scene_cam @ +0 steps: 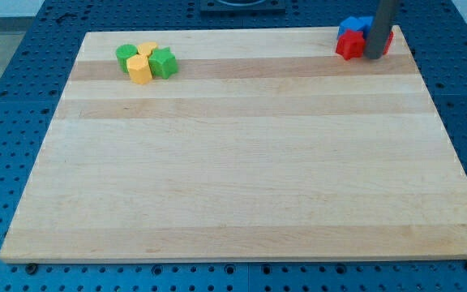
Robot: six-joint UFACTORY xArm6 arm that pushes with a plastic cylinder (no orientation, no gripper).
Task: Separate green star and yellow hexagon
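A green star (163, 62) sits near the board's top left, touching a yellow hexagon (139, 70) on its left. A green round block (126, 55) and another yellow block (147, 49) press against them in one tight cluster. My tip (374, 57) is far away at the view's top right, resting against a red block (349, 45), well to the right of the green star and yellow hexagon.
The wooden board (242, 162) lies on a blue perforated table. At its top right corner a blue block (353, 26) sits behind the red block, with another red block (390, 39) partly hidden behind the rod.
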